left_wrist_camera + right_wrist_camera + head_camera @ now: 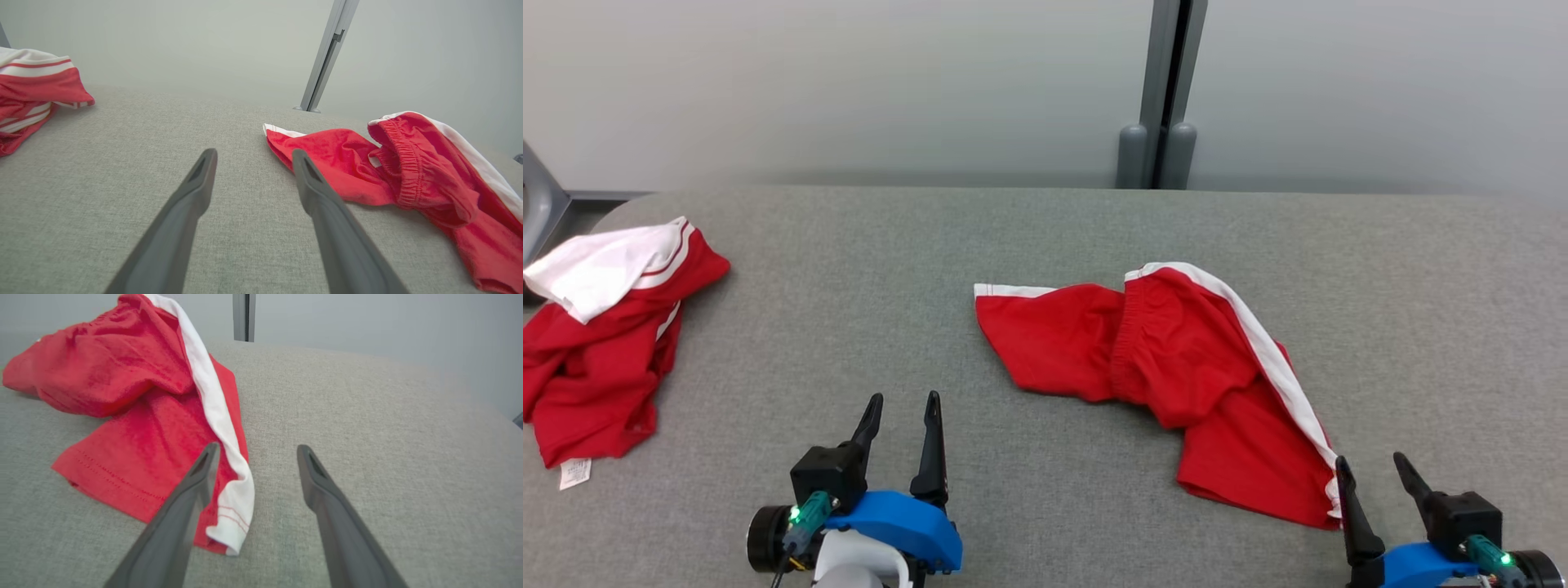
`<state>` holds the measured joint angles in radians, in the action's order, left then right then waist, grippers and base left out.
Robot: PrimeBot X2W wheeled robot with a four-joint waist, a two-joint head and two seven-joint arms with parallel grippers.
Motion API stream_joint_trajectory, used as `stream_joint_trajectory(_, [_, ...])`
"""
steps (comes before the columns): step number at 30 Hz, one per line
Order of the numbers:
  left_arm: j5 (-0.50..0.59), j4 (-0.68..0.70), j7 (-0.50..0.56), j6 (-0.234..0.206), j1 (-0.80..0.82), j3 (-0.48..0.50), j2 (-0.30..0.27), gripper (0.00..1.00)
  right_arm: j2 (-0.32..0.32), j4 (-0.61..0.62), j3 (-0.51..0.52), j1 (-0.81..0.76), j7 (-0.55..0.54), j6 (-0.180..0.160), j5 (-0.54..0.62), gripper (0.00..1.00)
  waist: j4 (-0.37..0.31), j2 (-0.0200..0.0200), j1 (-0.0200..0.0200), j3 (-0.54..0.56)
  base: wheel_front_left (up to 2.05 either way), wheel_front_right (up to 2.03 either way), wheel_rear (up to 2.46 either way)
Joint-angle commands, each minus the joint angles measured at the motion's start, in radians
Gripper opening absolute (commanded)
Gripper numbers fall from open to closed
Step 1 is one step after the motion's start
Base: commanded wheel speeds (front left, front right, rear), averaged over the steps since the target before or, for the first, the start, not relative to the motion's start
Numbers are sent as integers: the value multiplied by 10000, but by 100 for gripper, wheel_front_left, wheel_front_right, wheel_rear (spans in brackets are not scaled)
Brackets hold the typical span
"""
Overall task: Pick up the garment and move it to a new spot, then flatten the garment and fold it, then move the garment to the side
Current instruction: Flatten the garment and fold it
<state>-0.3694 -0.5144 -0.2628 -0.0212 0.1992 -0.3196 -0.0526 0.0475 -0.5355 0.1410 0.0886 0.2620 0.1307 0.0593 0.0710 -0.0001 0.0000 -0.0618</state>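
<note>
Both sets of jaws stand released, nothing between them. The left jaws' two dark fingers (929, 441) hang spread over bare grey desk (849, 269), toward the near edge and to the left of the grey post (1168, 90) that stands behind the desk. The right jaws gape just as wide at the near edge, to the right of that post. One of their fingers (1352, 506) sits right against the lowest corner of the red shorts (1176, 359), and I can't tell whether it touches the cloth or only overlaps it from where I look. The blue wrist housings are cut off by the bottom of the head view, the right one more so. The shorts lie on the desk in front of the post and a little to its right, crumpled and not flat. The gathered elastic waistband (1127, 343) is humped up in the middle, one leg spreads out left toward the post's side and the other trails down toward the right jaws. A white side stripe (1258, 335) runs along the outer edge down to the hem. Whatever is folded underneath stays hidden. Far to the left of the post, a second red-and-white garment (596, 359) sits bunched up with a small white label (574, 472) poking out. Its left side runs off the frame.
</note>
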Motion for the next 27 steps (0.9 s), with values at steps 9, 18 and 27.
stream_joint_trajectory(9, [72,-97,27,178,395,-213,4,100,52,1553,-42,-187,39,3,-676,100,-524,1,0,180,0,0,0])
stream_joint_trajectory(18, [-40,-992,1896,1030,2958,-1152,22,100,54,2473,-534,418,40,3,-1327,100,-1285,1,0,-644,0,0,0])
stream_joint_trajectory(27, [-1305,-2804,3663,1085,5198,-1684,21,100,56,2817,-882,821,40,3,-1663,100,-2382,1,0,-1685,0,0,0])
